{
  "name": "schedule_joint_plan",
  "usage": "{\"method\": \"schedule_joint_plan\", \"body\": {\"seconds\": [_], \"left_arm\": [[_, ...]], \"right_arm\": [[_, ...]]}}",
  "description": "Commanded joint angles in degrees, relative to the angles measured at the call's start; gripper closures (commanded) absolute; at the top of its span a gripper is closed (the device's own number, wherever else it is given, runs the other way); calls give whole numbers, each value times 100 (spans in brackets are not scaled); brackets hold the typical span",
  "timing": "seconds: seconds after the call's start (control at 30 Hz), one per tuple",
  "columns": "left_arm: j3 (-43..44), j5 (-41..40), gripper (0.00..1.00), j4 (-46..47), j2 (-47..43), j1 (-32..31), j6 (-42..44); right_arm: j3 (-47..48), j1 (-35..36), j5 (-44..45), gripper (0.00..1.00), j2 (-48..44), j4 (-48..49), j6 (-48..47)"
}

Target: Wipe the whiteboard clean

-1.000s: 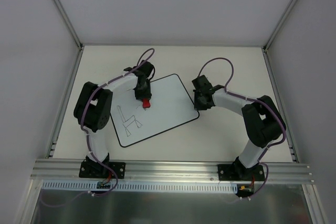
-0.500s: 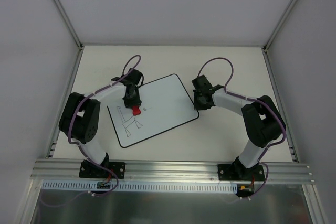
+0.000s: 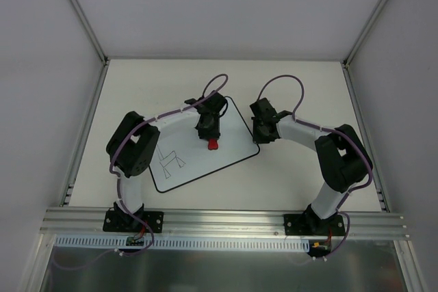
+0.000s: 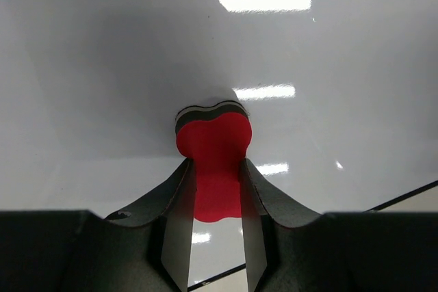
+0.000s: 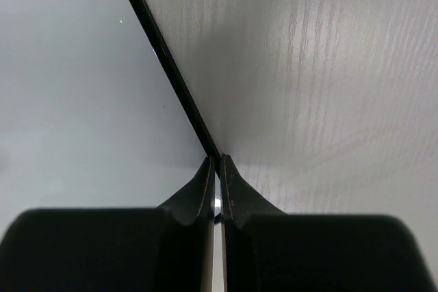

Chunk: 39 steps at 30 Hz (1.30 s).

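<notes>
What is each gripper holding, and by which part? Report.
Left gripper: red eraser, pinched at its narrow waist. Right gripper: the whiteboard, by its right edge.

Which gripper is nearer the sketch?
Left: the left gripper, gripping the eraser, is on the board, right of the sketch; right gripper is shut at the board's right edge, farther off.

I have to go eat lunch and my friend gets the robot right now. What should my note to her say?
Grippers: the left gripper is shut on the red eraser, which seems to press on the whiteboard right of its middle. The right gripper is shut and holds the board, its tips at the board's right edge.
Things: the board lies slanted on the table between the arms.
Done: the board's right part looks blank.
Left: the black line sketch on the left part needs wiping.
</notes>
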Motion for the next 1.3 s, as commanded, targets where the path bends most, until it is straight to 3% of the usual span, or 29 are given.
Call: {"method": "schedule_joint_plan", "body": {"seconds": [0.0,0.4,0.7,0.83,0.97,1.27], "left_arm": [[-656,315,100,-476,214,232,-448],[-2756,-327,100,-511,-1683,2585,-440],[-2705,-353,100,-520,-1975,4170,35],[-2389,-406,100,-537,-1808,4294,175],[-2607,-248,100,-555,-1781,4180,80],[-3539,-47,100,-608,-2318,2633,-808]], "right_arm": [[-513,82,-71,99,702,-776,-21],[-496,82,-71,100,728,-784,-47],[-478,82,-80,100,746,-767,-100],[-461,82,-71,100,772,-758,-126],[-469,91,-89,100,781,-749,-135],[-408,82,-124,100,922,-732,-179]]}}
